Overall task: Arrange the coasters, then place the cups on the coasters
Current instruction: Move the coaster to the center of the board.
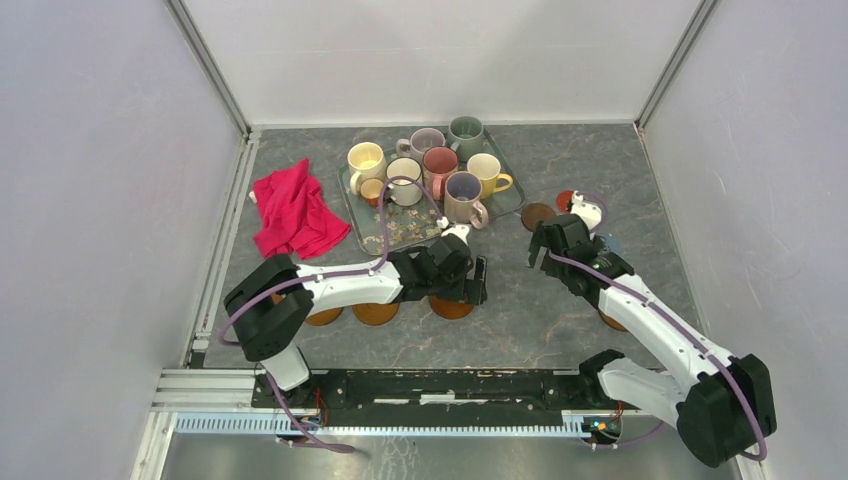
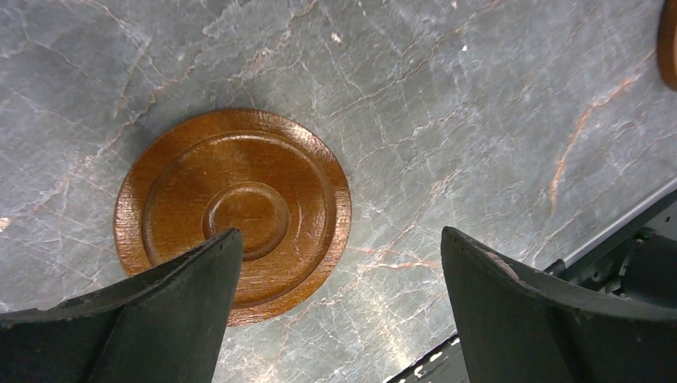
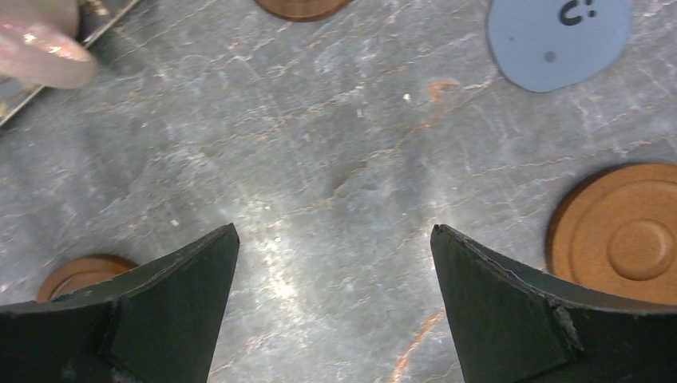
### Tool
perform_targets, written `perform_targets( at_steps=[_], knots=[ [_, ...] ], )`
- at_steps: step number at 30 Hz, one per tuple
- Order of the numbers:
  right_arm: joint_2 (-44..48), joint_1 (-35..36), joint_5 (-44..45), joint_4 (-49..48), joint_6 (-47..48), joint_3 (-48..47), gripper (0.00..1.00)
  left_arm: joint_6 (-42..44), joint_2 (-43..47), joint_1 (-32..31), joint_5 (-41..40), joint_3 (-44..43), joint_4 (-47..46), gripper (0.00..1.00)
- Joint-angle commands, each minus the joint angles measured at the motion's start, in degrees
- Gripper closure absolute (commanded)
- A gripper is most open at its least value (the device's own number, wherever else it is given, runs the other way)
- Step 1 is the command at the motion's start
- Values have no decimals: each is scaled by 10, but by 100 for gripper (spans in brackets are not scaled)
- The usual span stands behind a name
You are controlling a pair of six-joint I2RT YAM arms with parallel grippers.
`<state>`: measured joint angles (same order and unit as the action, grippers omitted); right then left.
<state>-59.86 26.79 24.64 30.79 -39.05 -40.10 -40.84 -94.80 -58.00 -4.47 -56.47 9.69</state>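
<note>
Coasters [image 1: 376,312]: 4 orange-brown discs sit in an uneven row at 6 o'clock on the worktop [image 1: 520,330], just ahead of the left arm. We read this row as the arranged set, spaced so that each cup gets its own place. 4 more lie loose toward 3 o'clock:
- a dark brown coaster [image 1: 538,215]
- a red coaster [image 1: 565,200] just beside it
- a grey-blue coaster [image 3: 559,40]
- another orange-brown coaster [image 1: 612,320], partly under the right forearm

Cups [image 1: 440,162]: by our count 8 cups are crowded on the floral tray [image 1: 400,228] at 12 o'clock. None is on a coaster. A red cloth [image 1: 295,212] lies at 10 o'clock, apart from everything.

Left pincer [image 2: 339,239]: wide and empty, low over the row's 3 o'clock end. In its wrist view 1 finger overlaps the near edge of that disc and the other is over bare stone. The jaws do not straddle the disc, so we judge that it lies free where it is meant to stay.

Right pincer [image 3: 333,231]: wide and empty, over bare worktop between the tray corner and the loose discs. The grey-blue coaster is at 1 o'clock in its view and an orange-brown one at 3 o'clock. We judge it well placed to reach a loose coaster.

Our estimate is that arranging is about half done and no cup has been placed. The thin, flat discs may slide on the smooth stone when pinched.
</note>
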Motion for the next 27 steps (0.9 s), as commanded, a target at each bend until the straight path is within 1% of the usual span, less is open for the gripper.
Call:
perform_targets(
  at_steps=[1, 8, 23, 27],
  knots=[
    [16, -32, 6, -9, 33, 9, 2, 23, -14, -7, 18, -18, -16, 0],
    [16, -72, -21, -24, 47, 25, 2, 21, -17, -9, 18, 10, -15, 0],
    [6, -104, -32, -41, 63, 43, 2, -2, 32, -8, -8, 77, 0, 0],
    [6, -109, -34, -43, 65, 45, 2, -2, 37, -8, -20, 82, 7, 0]
  ],
)
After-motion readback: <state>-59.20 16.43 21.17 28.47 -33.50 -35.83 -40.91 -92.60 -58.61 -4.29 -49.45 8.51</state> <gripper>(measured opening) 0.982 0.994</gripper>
